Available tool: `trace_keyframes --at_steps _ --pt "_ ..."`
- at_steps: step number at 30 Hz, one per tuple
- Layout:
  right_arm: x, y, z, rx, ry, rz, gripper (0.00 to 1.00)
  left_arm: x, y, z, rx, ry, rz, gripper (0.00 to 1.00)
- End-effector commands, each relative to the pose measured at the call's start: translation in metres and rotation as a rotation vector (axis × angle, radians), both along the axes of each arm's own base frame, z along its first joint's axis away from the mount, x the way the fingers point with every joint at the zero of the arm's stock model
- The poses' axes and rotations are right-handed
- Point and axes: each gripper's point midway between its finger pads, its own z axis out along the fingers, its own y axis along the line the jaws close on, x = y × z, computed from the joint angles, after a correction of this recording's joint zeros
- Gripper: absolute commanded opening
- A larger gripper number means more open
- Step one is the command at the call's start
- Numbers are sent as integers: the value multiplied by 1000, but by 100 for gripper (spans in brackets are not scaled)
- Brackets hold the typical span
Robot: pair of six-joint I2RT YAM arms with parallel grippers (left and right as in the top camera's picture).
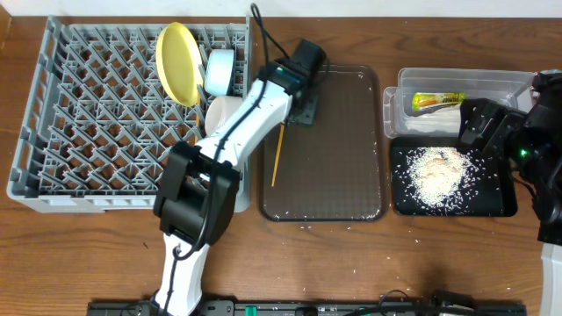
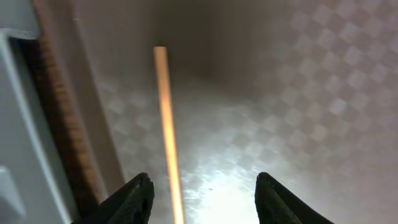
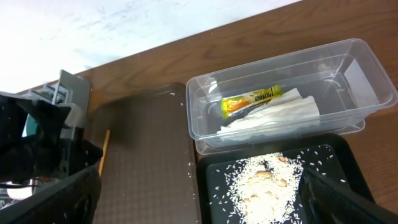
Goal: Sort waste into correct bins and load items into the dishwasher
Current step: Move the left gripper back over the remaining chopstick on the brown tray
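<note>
Shows the left gripper [image 2: 202, 199] low over the brown tray [image 1: 342, 175] at frame centre, jaws part open astride a wooden chopstick [image 2: 165, 124], clear of both fingers where seen. Shows the right gripper [image 1: 483, 127] at far right over the black tray [image 1: 500, 206], jaws spread wide, holding nothing. Puts rice scraps [image 1: 435, 171] heaped in that tray, sachet [image 1: 437, 101] and napkin [image 3: 280, 112] in the clear tub [image 1: 518, 83] just above it. Finds yellow plate [image 1: 178, 61], light-blue bowl [image 1: 219, 70] and white bowl [image 1: 224, 110] in the grey dish rack [image 1: 53, 132] at upper left of the bench [image 1: 88, 254].
</note>
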Motion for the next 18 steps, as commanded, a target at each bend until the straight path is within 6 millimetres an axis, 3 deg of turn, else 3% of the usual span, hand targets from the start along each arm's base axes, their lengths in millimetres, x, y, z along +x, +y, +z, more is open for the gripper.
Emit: trace_keyframes --at_steps 1,12,18 --pt "0 -2 4 4 -9 -14 99 -4 9 -15 18 34 24 54" --pt "0 -2 4 5 -9 -14 99 -13 13 -21 16 74 85 54" --pt "0 -2 4 5 -9 -14 99 -24 19 -33 31 114 110 54"
